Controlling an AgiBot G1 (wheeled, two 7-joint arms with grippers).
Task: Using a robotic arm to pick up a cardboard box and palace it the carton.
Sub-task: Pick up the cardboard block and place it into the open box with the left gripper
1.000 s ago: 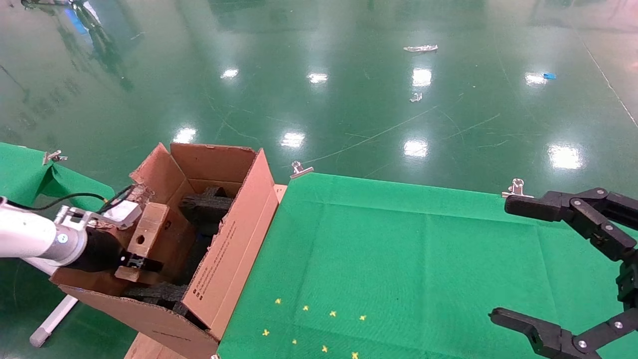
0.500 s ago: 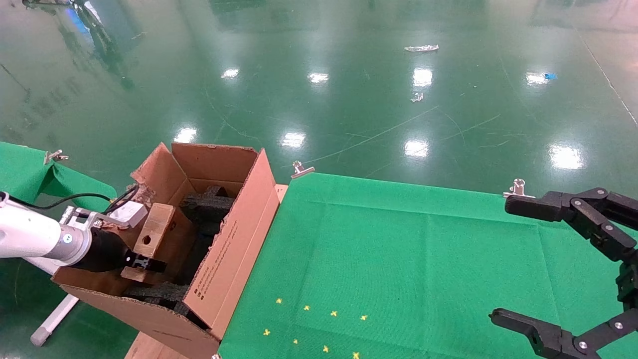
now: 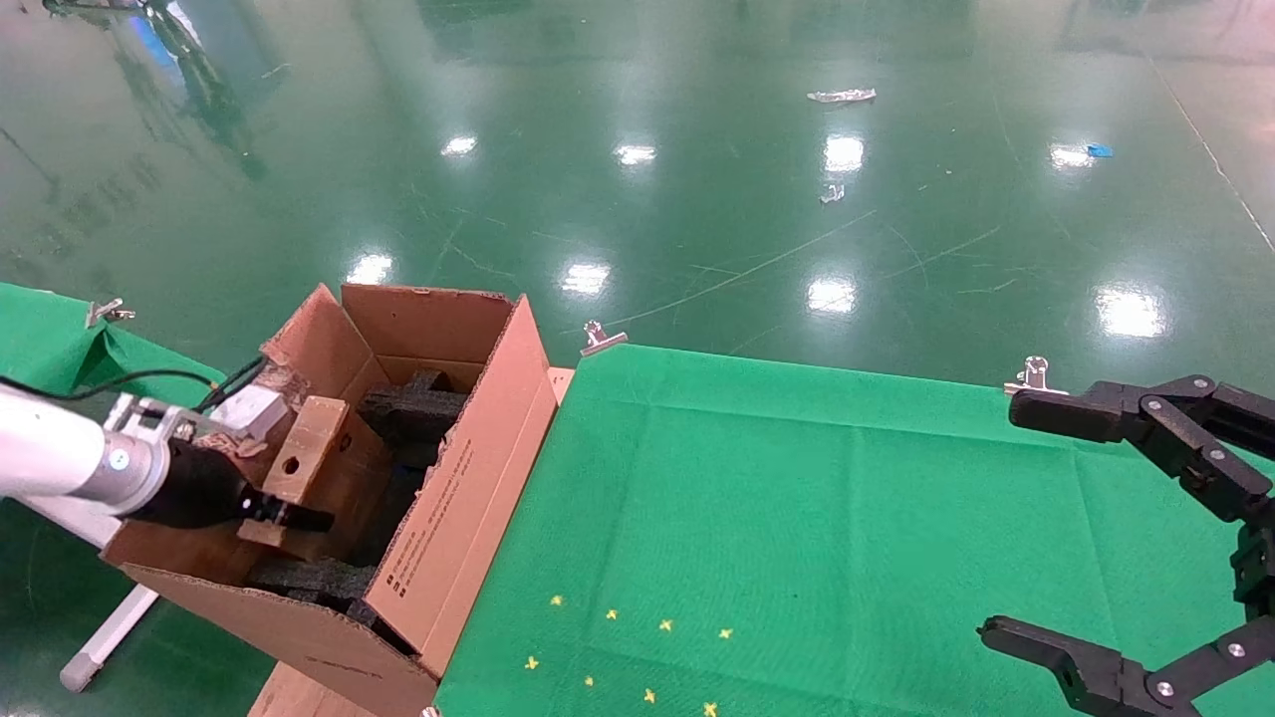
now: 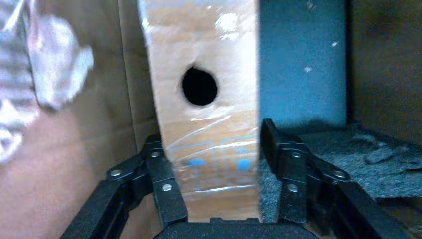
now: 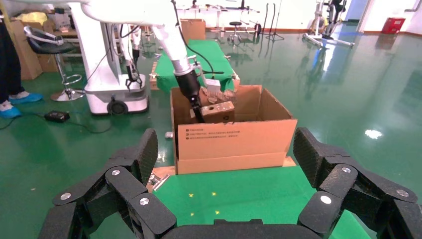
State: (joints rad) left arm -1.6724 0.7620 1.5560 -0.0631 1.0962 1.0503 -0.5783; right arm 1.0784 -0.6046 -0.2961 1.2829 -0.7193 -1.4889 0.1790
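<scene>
The white robotic arm point(image 3: 60, 453) reaches into the open carton point(image 3: 468, 498) from the left. Its left gripper point(image 3: 289, 506) is shut on the lower end of the small cardboard box point(image 3: 311, 448). The box stands tilted inside the carton, against the left wall, its round hole facing up. In the left wrist view the black fingers point(image 4: 161, 169) press both sides of the box point(image 4: 204, 55), with black foam point(image 4: 348, 154) beside it. The all-black right gripper point(image 3: 1008, 518) hangs open over the table's right edge.
Black foam inserts point(image 3: 413, 413) lie in the carton. The green-clothed table point(image 3: 797, 498) stands right of it, with yellow marks point(image 3: 628, 647) near the front and metal clips point(image 3: 601, 339) on its far edge. The right wrist view shows the carton point(image 5: 234, 142) beyond the table.
The left gripper and the box have risen slightly inside the carton and tilted a little. The right gripper has not moved.
</scene>
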